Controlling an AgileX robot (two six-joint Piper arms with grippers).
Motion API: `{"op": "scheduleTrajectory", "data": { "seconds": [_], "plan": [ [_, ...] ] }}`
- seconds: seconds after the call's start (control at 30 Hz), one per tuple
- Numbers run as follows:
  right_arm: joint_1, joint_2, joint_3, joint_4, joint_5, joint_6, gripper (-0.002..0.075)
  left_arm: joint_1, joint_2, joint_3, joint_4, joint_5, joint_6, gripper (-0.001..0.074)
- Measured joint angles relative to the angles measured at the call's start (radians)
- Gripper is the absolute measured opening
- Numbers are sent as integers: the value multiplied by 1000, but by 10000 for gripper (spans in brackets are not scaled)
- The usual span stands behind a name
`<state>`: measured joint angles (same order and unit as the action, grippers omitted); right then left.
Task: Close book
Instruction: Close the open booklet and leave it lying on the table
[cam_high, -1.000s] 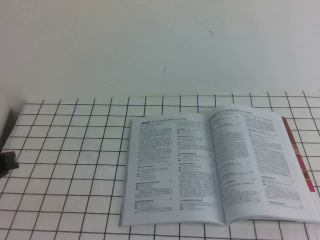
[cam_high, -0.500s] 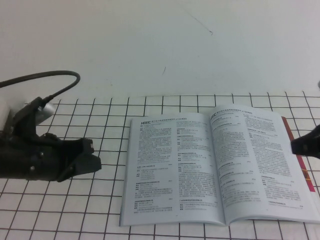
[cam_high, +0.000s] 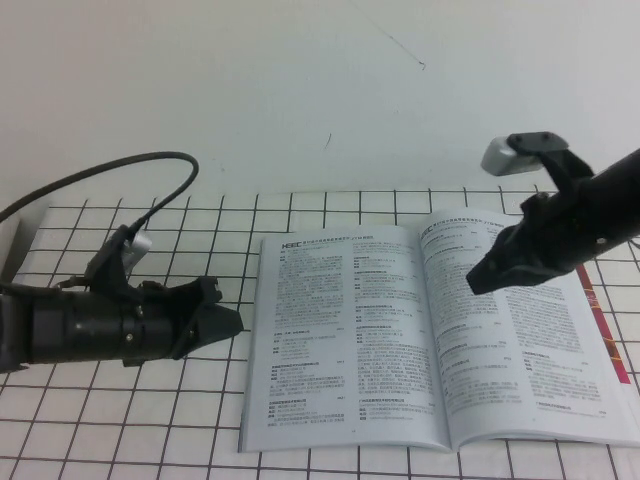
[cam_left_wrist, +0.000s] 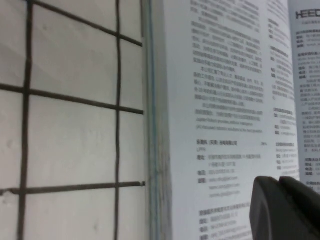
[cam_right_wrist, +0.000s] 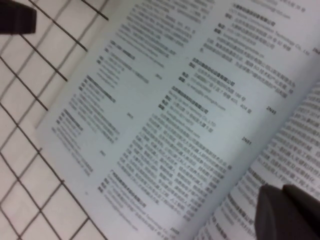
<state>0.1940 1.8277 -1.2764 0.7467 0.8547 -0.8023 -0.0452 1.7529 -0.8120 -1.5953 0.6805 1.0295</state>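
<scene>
An open book (cam_high: 350, 340) of printed pages lies flat on the grid-patterned tablecloth, a red cover edge (cam_high: 605, 330) showing on its right. My left gripper (cam_high: 235, 325) hovers low just beside the book's left edge, fingers together and holding nothing. In the left wrist view its tips (cam_left_wrist: 278, 180) sit over the left page (cam_left_wrist: 220, 100). My right gripper (cam_high: 476, 283) hangs above the right page near the spine, also shut and empty. The right wrist view shows its tips (cam_right_wrist: 281, 191) over the book (cam_right_wrist: 165, 115).
The white cloth with black grid lines (cam_high: 150, 410) covers the table to the left of the book. A plain white wall (cam_high: 300, 90) stands behind. A black cable (cam_high: 130, 165) loops from the left arm.
Both arms have come into view. The left gripper has reached rightwards to the book's left edge. The right gripper has moved in from the right over the right page.
</scene>
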Motion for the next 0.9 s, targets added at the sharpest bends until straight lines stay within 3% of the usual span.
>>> {"op": "scheduleTrajectory", "data": {
  "seconds": [0.33,0.67,0.9],
  "plan": [
    [44,213,-81,-87,9,56,-3,0,130,-2,-44,-24,56,-4],
    [44,257,-91,-101,10,56,-3,-5,172,-5,-44,-50,100,-4],
    [44,257,-91,-103,10,56,-3,-85,168,-13,-44,-110,114,-4]
  ]
}}
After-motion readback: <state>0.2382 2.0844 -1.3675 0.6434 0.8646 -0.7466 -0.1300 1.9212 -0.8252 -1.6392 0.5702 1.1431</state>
